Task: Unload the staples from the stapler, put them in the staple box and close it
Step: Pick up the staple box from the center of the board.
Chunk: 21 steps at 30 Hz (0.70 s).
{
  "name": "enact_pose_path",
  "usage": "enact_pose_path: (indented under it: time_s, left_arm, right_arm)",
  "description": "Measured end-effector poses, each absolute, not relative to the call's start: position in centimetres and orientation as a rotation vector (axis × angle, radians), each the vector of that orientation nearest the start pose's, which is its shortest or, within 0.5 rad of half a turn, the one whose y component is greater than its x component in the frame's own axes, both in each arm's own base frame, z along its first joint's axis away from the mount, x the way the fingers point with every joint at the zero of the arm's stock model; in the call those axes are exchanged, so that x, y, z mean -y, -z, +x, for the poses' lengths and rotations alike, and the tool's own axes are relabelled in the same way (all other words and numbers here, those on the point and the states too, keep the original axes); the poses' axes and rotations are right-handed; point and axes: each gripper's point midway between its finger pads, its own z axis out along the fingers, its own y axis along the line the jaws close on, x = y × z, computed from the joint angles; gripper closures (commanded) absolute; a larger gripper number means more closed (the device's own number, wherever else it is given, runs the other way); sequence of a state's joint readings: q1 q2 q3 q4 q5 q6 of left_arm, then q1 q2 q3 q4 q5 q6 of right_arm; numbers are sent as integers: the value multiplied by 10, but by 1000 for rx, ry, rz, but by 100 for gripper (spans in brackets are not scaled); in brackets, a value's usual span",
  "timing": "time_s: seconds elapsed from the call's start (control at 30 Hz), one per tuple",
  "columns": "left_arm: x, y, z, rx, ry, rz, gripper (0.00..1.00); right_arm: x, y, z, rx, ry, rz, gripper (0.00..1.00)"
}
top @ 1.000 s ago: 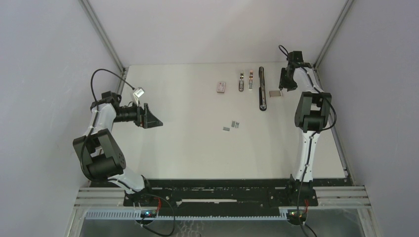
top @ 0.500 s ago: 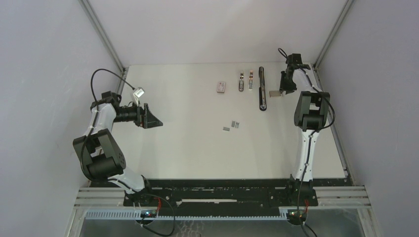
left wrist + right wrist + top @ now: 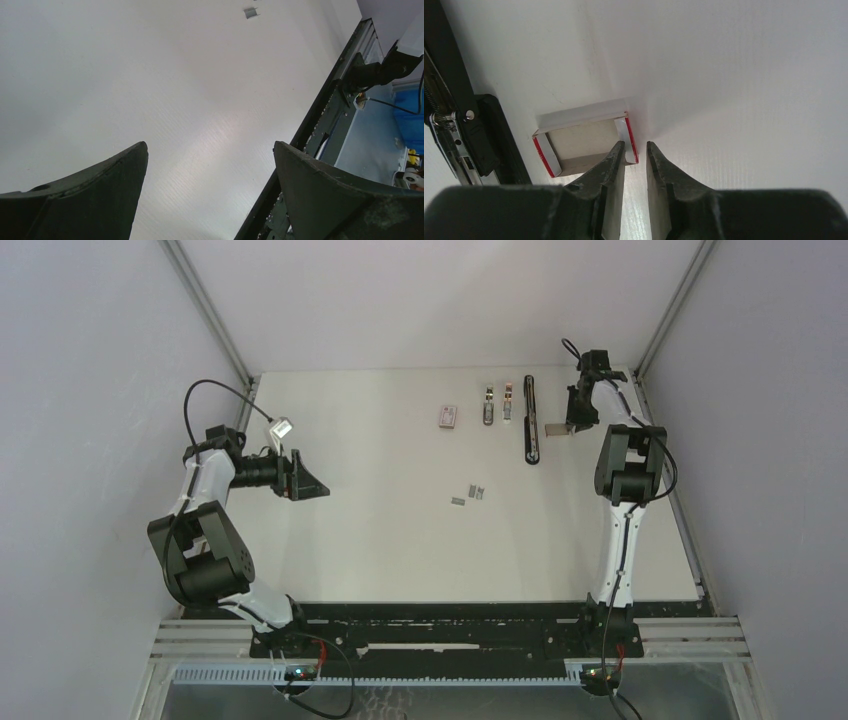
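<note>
**A:** What is under you, and around you?

**B:** A flat, matt white table point(image 3: 380, 540). Plain grey walls point(image 3: 430, 300) stand on three sides, and two slanting metal posts point(image 3: 205, 305) rise at the far corners.

**A:** Count what lies on it.

**B:** One long black stapler point(image 3: 530, 425), lying lengthways at the far right. Two short slim pieces point(image 3: 488, 405) lie side by side just left of it, and one small pinkish box point(image 3: 448, 417) lies left of those. One little open cardboard tray point(image 3: 579, 140) with red edges sits just right of the stapler. Then the staples point(image 3: 470, 493): three tiny grey strips close together mid-table, well apart from the stapler.

**A:** And your pincers?

**B:** My left pincer point(image 3: 210, 147) hangs spread wide over the table's left side, holding nothing. My right pincer point(image 3: 634, 144) is at the tray, its fingers drawn almost together with the tray's side wall in the slit between them. I cannot tell whether it truly pinches that wall.
</note>
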State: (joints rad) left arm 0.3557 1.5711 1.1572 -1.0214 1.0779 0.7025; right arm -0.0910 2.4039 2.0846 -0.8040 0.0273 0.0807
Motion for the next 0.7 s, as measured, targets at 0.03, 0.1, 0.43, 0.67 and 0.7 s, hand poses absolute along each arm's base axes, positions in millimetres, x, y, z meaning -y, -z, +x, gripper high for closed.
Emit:
enact_pose_path:
  time_s: [0.03, 0.1, 0.43, 0.67, 0.7]
  left_arm:
    - [42, -151, 294, -2214, 1092, 480, 0]
    - [42, -151, 294, -2215, 1094, 480, 0]
    - [43, -151, 293, -2215, 1098, 483, 0]
    - [43, -150, 293, -2216, 1102, 480, 0]
    - [43, -150, 293, -2217, 1103, 479, 0]
  right_arm:
    - [50, -27, 535, -2686, 38, 240, 80]
    - [50, -24, 534, -2691, 36, 239, 82]
    - [49, -21, 534, -2698, 32, 234, 95]
    - [50, -21, 534, -2697, 37, 228, 99]
    - [50, -21, 535, -2695, 41, 225, 99]
